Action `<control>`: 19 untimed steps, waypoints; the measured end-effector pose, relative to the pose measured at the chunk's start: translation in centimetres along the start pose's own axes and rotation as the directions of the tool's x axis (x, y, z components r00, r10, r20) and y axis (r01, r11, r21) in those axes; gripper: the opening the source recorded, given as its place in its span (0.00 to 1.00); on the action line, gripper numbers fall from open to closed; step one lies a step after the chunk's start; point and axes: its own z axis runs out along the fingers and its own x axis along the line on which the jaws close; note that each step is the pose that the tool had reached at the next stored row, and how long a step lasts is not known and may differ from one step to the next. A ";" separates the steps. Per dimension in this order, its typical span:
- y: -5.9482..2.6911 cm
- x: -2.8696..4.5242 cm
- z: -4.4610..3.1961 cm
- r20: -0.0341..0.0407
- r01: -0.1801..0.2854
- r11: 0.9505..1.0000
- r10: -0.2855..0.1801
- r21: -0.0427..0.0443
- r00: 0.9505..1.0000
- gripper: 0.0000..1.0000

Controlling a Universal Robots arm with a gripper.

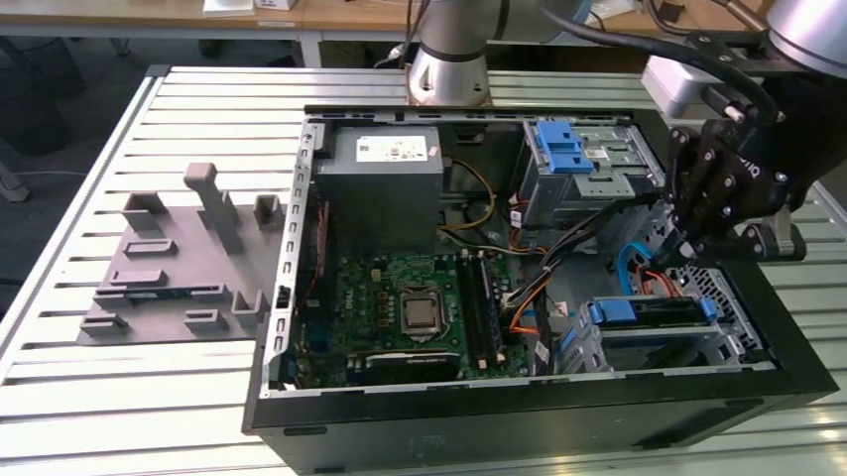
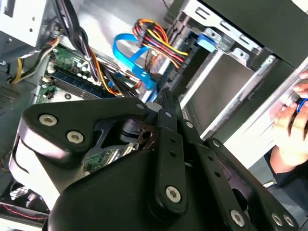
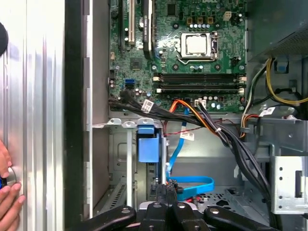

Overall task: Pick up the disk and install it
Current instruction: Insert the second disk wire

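While the black claw hangs just inside the open computer case, near the wall on the exterior view's right, it holds nothing, and its two fingers are pressed shut together. They point down at a blue flat cable and some orange wires. The disk sits in the silver cage in the corner of the case, just beside the claw and lower in the exterior view (you can see its blue bracket on top). In the first wrist view the blue bracket stands between silver rails. A green board lies on the case floor. The case rests on a ribbed metal table. A person's hand rests on the table by the case.
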 end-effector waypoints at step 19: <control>0.01 -0.86 1.22 -0.001 0.045 0.999 -0.045 0.001 0.999 0.30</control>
